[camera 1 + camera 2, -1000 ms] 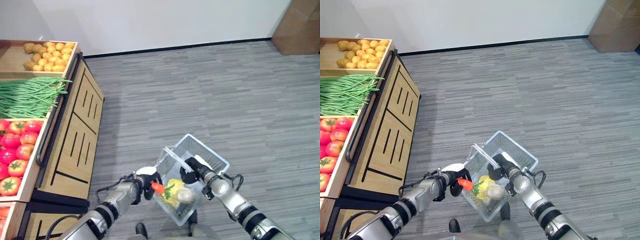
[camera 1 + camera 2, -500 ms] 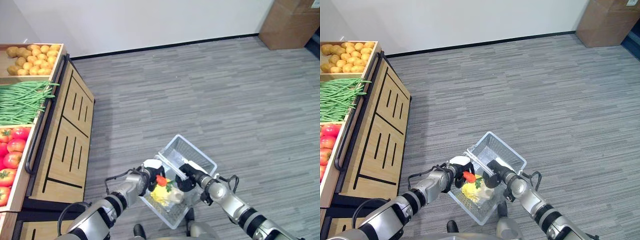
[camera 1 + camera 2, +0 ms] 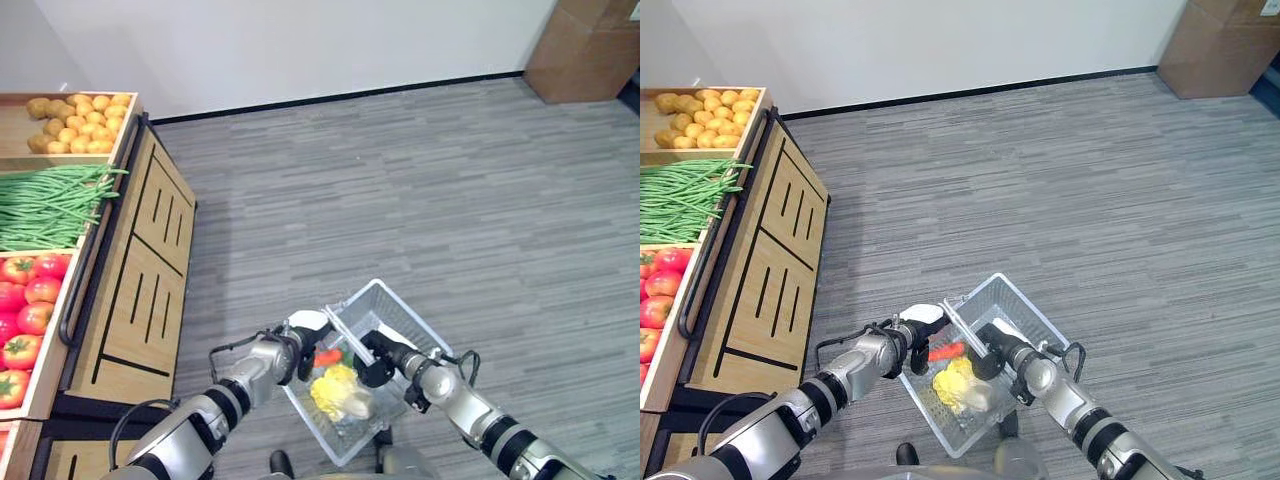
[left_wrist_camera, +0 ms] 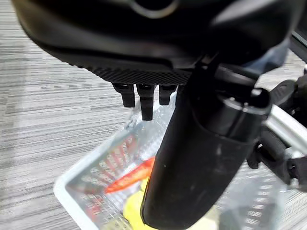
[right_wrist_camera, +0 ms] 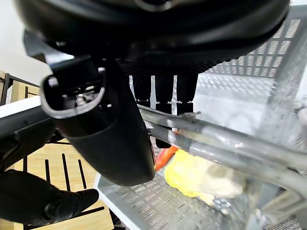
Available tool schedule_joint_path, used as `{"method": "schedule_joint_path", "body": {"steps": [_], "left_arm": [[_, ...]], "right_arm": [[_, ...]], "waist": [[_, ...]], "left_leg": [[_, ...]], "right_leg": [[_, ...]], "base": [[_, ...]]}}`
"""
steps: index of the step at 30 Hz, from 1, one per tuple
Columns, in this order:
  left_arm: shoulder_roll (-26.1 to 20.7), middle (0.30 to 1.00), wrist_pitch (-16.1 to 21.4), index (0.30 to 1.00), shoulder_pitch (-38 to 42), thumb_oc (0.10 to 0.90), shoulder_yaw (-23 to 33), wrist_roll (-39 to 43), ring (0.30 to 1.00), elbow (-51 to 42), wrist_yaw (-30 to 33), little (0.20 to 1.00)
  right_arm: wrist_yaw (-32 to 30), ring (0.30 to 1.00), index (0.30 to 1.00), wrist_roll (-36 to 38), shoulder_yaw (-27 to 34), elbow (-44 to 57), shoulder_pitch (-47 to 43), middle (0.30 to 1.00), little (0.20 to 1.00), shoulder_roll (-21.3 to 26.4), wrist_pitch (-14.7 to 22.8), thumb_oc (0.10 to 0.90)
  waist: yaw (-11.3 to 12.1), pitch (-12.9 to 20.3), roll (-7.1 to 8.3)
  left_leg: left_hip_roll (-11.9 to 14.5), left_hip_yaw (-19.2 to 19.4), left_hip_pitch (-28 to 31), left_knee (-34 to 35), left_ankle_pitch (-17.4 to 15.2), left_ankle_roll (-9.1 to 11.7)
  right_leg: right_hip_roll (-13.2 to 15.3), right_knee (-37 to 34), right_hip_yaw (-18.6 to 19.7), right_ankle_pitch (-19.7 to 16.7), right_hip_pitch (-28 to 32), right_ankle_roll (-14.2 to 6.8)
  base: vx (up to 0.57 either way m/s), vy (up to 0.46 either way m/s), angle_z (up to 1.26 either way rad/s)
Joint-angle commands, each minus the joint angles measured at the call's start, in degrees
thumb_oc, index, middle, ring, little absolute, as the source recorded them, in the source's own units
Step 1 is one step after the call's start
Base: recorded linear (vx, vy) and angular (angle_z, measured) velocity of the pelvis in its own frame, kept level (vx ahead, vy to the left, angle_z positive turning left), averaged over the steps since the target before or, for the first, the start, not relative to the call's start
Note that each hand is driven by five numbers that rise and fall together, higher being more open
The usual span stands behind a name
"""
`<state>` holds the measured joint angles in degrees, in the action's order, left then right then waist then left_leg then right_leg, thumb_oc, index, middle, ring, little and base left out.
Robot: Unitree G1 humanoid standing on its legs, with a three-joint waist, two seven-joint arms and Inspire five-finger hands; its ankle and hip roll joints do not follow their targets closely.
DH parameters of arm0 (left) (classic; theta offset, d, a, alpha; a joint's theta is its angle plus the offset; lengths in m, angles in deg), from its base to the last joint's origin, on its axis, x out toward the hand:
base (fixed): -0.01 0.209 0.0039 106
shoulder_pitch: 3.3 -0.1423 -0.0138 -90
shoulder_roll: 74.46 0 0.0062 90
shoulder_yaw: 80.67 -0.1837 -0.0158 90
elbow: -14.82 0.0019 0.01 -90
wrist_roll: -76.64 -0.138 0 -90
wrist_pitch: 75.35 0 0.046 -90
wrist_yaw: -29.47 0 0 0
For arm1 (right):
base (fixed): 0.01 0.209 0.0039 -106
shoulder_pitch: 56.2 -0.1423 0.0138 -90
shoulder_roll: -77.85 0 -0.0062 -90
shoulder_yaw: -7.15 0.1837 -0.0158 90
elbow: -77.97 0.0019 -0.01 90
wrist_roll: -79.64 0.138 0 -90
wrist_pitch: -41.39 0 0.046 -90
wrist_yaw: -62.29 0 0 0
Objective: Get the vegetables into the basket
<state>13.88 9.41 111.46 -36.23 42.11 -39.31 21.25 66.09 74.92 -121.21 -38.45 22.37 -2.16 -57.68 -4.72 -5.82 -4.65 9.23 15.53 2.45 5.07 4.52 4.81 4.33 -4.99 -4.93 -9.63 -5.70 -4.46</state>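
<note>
Carrot [image 3: 947,351] lies loose in the basket [image 3: 1028,313], just past our left hand's [image 3: 906,333] fingertips and touching the yellow veg [image 3: 952,380] beside it. In the left wrist view the left fingers are straight and relaxed, holding nothing. Our right hand [image 3: 995,351] is curled round the basket handle [image 5: 225,143], carrying it in the air over the floor [image 3: 1040,180].

We judge the step in hand to be the release and pull-back. To do it well: we keep the right grip firm and the basket level, draw the left hand back over the near rim with fingers straight, and avoid snagging the mesh wall or tipping the load.

Around us: produce stand [image 3: 140,270] well out on the left hand's side, with tomatoes [image 3: 25,310], green beans [image 3: 50,200] and potatoes [image 3: 75,125]. Cardboard box [image 3: 585,45] far beyond the right hand. Nothing stands between the left hand and the stand; the basket rim is the only thing close enough to catch.
</note>
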Motion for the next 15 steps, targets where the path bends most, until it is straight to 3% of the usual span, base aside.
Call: {"method": "schedule_joint_path", "body": {"steps": [1,9,15], "left_arm": [[0.38,1.0,2.41,1.0,6.46,0.9,-0.11,3.15,1.0,-1.79,1.56,1.0],[-9.36,1.0,2.07,1.0,0.25,0.9,7.79,13.26,1.0,-15.03,0.41,1.0],[-11.8,1.0,0.76,1.0,-8.72,0.9,13.88,17.06,1.0,-11.52,0.82,1.0]], "right_arm": [[-0.56,0.3,0.3,-1.65,2.13,4.48,-4.76,0.3,0.3,-3.39,6.77,0.4],[-2.66,0.3,0.3,-6.76,7.26,-7.79,-2.31,0.3,0.3,-3.61,4.55,0.4],[-4.27,0.3,0.3,-9.32,11.98,-14.24,-0.62,0.3,0.3,-2.72,3.08,0.4]], "waist": [[1.06,1.64,0.72],[3.46,2.94,0.52],[4.63,3.27,1.0]], "left_leg": [[-0.22,-3.11,-0.23,-1.05,-1.64,2.29],[-0.41,-4.59,0.42,-1.26,-1.75,2.23],[-0.66,-5.63,0.58,-1.22,-1.65,2.21]], "right_leg": [[2.73,2.99,-3.79,8.24,4.45,-3.76],[2.99,2.61,-5.28,8.49,6.39,-3.62],[3.1,2.49,-5.98,8.49,7.16,-3.47]], "base": [[-0.01,-0.001,0.17],[0.0,-0.003,0.13],[0.0,-0.008,0.1]]}}
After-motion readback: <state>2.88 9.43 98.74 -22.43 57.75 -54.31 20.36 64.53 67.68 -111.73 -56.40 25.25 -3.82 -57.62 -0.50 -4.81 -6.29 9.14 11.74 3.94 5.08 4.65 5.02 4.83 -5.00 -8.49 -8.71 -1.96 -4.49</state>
